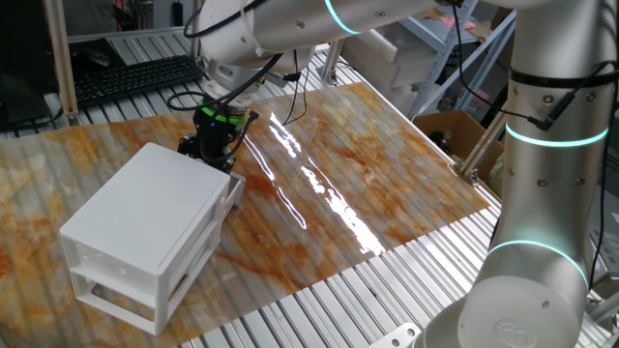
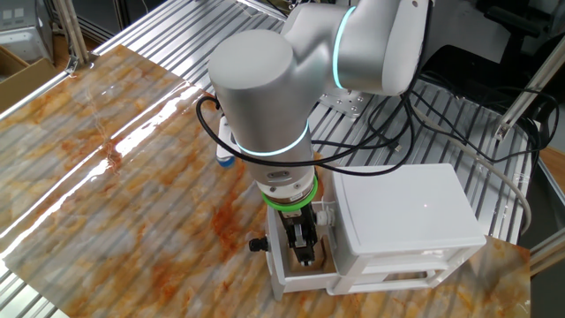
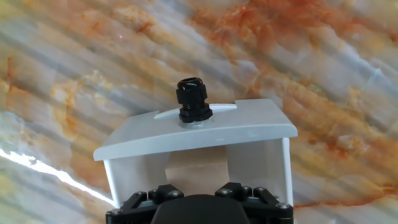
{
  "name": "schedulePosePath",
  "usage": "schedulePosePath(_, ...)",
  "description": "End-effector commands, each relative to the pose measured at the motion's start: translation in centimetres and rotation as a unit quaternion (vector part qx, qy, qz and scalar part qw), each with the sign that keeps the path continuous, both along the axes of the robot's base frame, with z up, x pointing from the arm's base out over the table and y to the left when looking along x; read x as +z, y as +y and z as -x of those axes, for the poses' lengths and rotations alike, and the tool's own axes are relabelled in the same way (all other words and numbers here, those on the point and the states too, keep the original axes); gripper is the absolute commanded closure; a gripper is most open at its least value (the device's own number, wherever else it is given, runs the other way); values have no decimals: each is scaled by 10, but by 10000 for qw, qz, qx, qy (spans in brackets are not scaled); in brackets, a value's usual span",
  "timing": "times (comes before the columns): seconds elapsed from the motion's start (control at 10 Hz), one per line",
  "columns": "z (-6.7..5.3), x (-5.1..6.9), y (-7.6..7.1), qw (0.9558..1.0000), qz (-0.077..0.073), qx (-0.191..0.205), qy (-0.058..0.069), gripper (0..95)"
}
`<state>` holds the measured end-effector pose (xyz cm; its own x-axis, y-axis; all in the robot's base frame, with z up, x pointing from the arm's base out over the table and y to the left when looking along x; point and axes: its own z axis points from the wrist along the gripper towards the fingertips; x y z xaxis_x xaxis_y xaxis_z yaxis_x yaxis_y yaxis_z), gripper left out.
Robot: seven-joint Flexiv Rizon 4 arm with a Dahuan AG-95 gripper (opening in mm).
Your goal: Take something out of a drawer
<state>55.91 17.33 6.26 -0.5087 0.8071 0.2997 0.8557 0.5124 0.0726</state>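
Note:
The white two-tier cabinet (image 1: 145, 222) stands on the marbled cloth and also shows in the other fixed view (image 2: 406, 208). Its lower drawer (image 2: 296, 284) is pulled out, and the upper one looks shut. In the hand view the drawer's front wall (image 3: 199, 134) carries a black knob (image 3: 194, 101). My gripper (image 2: 305, 252) reaches straight down into the open drawer. It shows behind the cabinet in one fixed view (image 1: 215, 145). The tan wooden block (image 3: 198, 168) lies in the drawer right in front of the gripper's body. The fingertips are hidden, so I cannot tell whether they grip the block.
The marbled cloth (image 1: 368, 164) covers a slatted metal table. A cardboard box (image 1: 450, 130) sits off the cloth's far right edge and a keyboard (image 1: 135, 77) at the back. A small blue and white piece is part of the arm.

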Motion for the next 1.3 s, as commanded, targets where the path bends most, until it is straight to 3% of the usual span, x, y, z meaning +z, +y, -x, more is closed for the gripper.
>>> schedulePosePath(0.1,0,0,0,10000,-7,1,6,380)
schedulePosePath(1.2,0,0,0,10000,-7,1,6,380)
schedulePosePath(1.3,-18,1,0,9991,-380,67,151,0)
